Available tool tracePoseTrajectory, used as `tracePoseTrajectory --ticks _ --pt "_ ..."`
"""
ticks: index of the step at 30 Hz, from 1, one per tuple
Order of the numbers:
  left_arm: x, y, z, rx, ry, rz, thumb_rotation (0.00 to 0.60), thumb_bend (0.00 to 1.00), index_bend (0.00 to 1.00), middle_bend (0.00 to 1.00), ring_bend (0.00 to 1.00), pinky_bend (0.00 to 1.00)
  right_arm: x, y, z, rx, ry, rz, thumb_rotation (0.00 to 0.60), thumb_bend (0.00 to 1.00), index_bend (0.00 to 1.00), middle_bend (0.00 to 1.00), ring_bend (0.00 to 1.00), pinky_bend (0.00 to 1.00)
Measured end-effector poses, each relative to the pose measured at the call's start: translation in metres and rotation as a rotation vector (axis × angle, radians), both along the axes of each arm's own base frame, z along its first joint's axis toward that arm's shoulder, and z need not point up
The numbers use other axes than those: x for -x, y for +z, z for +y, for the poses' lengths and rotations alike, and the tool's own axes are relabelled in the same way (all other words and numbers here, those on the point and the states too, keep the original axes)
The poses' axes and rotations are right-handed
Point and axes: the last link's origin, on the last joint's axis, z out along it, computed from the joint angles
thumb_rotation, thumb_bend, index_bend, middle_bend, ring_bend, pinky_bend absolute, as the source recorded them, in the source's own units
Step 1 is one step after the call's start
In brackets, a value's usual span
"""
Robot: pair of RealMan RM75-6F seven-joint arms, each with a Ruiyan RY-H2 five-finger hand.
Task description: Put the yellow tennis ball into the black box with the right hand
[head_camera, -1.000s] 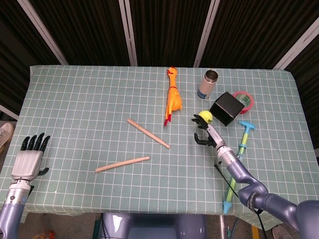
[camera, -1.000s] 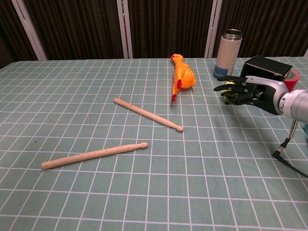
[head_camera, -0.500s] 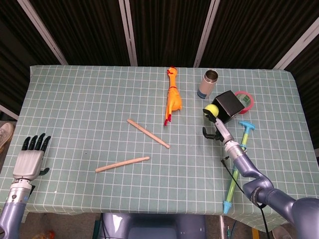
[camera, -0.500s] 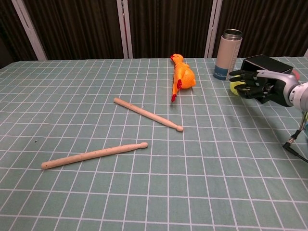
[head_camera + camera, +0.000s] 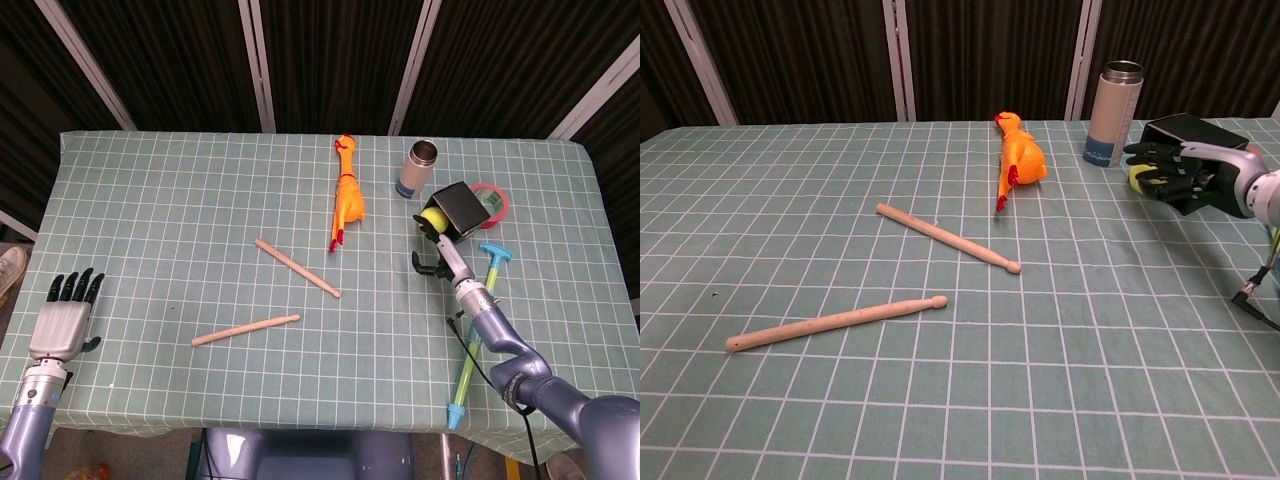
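The yellow tennis ball [image 5: 432, 221] rests against the fingers of the right hand [image 5: 440, 250], right of centre in the head view. It is pressed against the lower-left face of the black box [image 5: 459, 210], at or just short of that box's opening. In the chest view the ball [image 5: 1140, 177] is seen only as a yellow sliver between dark fingers at the right edge of the frame.

The ball lies up-frame of the palm, on the box side. A short advance in the same direction is judged to be all that is required. The right hand is by far the nearer; the left hand [image 5: 62, 318] is spread, holds nothing and sits at the lower-left corner of the head view, well apart.

Whether the ball has crossed the box rim cannot be told: the opening is hidden behind the hand in the chest view and is too small in the head view. The box interior is not visible.
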Motion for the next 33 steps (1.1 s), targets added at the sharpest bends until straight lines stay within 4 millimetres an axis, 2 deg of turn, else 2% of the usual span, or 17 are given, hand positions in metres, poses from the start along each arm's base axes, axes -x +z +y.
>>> tracePoseTrajectory --ticks 13,19,25,33 --pt "0.001 -0.001 0.002 0.003 0.009 0.002 0.6 0.12 0.0 0.0 0.0 0.04 0.009 0.008 -0.016 0.034 0.035 0.087 0.6 0.63 0.0 0.0 0.0 0.0" --pt "0.002 -0.002 0.003 0.004 0.012 0.003 0.6 0.12 0.0 0.0 0.0 0.04 0.015 0.012 -0.021 0.053 0.066 0.186 0.6 0.57 0.0 0.0 0.0 0.0" --pt "0.001 -0.003 0.002 0.007 0.011 0.002 0.6 0.12 0.0 0.0 0.0 0.04 0.019 0.011 -0.019 0.048 0.085 0.239 0.6 0.52 0.0 0.0 0.0 0.0" --pt "-0.004 -0.001 -0.001 0.012 -0.016 -0.007 0.6 0.12 0.0 0.0 0.0 0.04 0.017 0.011 -0.006 0.041 0.112 0.193 0.6 0.45 0.0 0.0 0.0 0.0"
